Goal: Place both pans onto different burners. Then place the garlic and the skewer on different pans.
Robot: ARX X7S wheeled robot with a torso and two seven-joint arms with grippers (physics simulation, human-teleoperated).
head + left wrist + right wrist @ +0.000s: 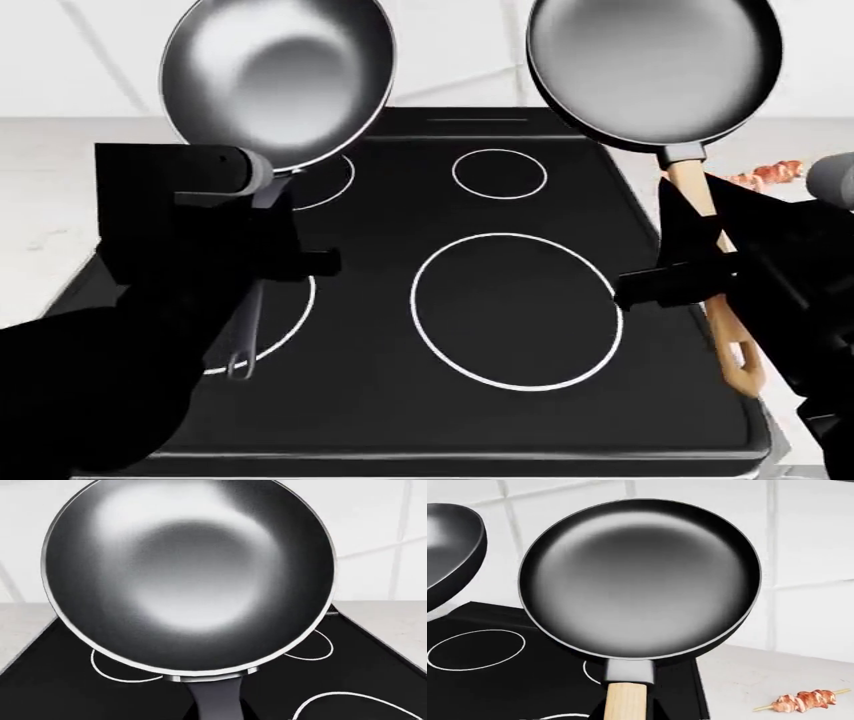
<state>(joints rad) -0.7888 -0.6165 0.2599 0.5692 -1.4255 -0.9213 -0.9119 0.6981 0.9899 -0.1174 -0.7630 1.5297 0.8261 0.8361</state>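
hands (pixel 274 195) in plain view, garlic unseen

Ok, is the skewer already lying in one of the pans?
No. In the right wrist view the skewer lies on the pale counter beside the stovetop, and the wooden-handled pan held above it is bare inside.

Both arms are matte black and have blocky, angular shapes. The left arm (pixel 174 220) has a short grey cylinder near its top. The right arm (pixel 787 270) shows a grey rounded part at the picture's edge.
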